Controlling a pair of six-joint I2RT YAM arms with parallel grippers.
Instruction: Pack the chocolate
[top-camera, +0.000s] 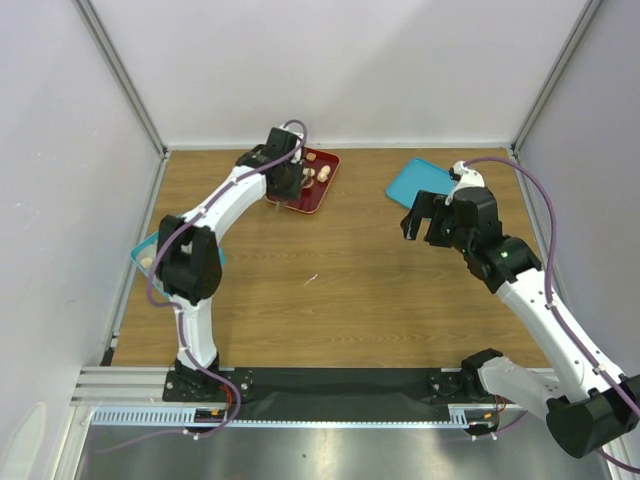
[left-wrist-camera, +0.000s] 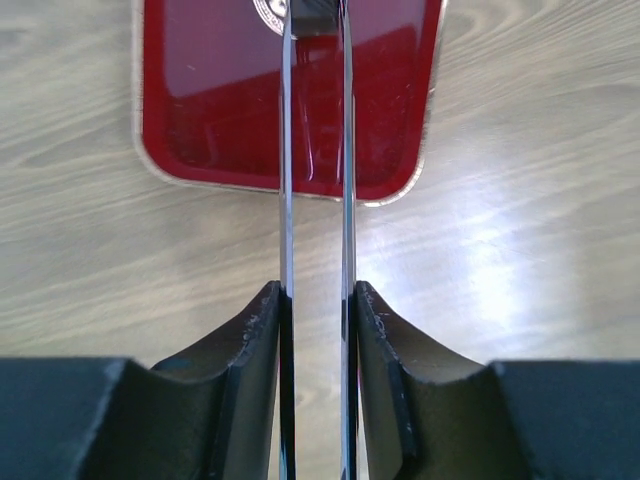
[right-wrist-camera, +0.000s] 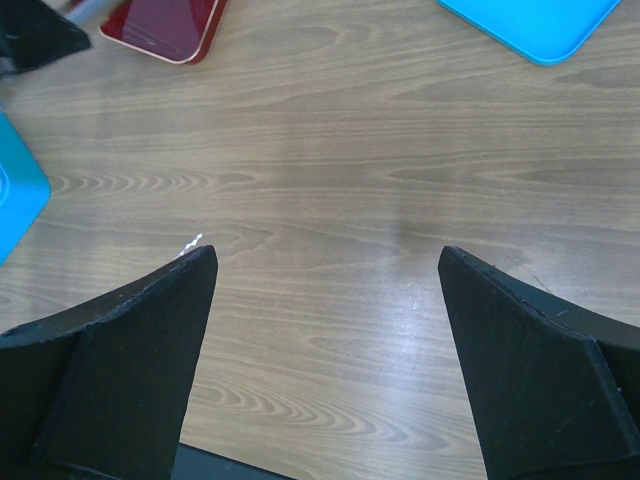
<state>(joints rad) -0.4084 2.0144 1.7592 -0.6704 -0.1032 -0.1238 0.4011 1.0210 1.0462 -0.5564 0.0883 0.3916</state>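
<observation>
- Left gripper (top-camera: 287, 180): positioned at the far side of the table (top-camera: 350, 290), over the near-left part of the red tray (top-camera: 322, 196)
- Left fingers (left-wrist-camera: 255, 330): pressed inward on a pair of metal tongs (left-wrist-camera: 287, 200). Each pad is in contact with the outer face of one blade, and the two blades run parallel with a narrow gap between them
- Tong tips: they reach over the far part of the red tray at the top edge of the left wrist view. A pale round edge shows just beside the left blade there. Whether a piece is caught between the tips cannot be told
- Chocolate (top-camera: 312, 178): several small pieces, pale and dark, lie in the red tray immediately right of the left gripper. One further pale piece (top-camera: 147, 262) lies in the teal box (top-camera: 140, 250) at the left edge of the table, partly hidden under the left arm's elbow
- Right gripper (right-wrist-camera: 325, 260): hangs over bare wood on the right half of the table, well apart from the red tray
- Right fingers (right-wrist-camera: 130, 340): spread wide, nothing between them, touching nothing
- Teal lid (top-camera: 418, 180): lies flat at the far right of the table, just beyond the right gripper
- Small white speck (right-wrist-camera: 192, 241): on the wood near the table's middle, beside the right gripper's left finger in the wrist view
</observation>
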